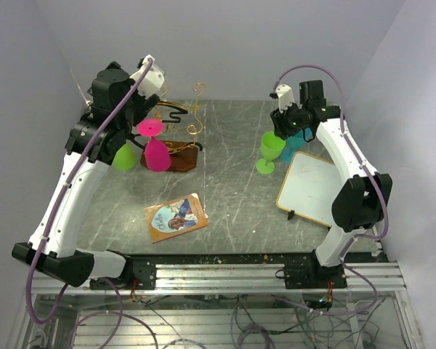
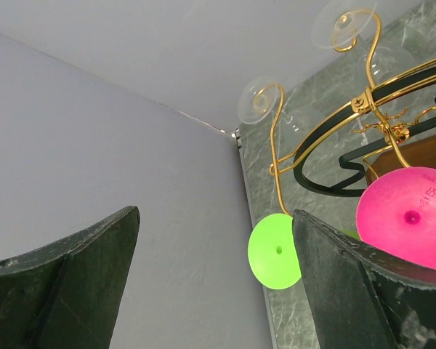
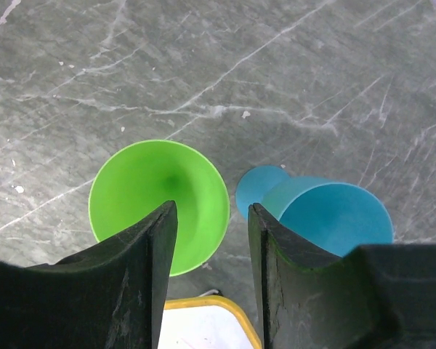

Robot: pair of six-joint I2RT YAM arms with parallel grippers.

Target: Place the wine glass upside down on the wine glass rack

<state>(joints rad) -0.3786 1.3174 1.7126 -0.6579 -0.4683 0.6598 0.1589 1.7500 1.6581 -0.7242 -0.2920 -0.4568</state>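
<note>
Right gripper (image 3: 212, 212) is standing part-open, straddling the rim of the upright lime-green plastic wine glass (image 3: 142, 193). Light, stiff and probably slick, it is likely suiting a rim-wall pinch. Left gripper (image 2: 216, 213) is gaping empty.

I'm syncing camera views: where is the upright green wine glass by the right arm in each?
Top external: upright green wine glass right of centre.
Left wrist: not in it; the green foot there is another glass.
Right wrist: glass lower left, from above.
Shared landmark: teal glass beside it.

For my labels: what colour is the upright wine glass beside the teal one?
The wine glass is lime green, clearest in the right wrist view.
</note>
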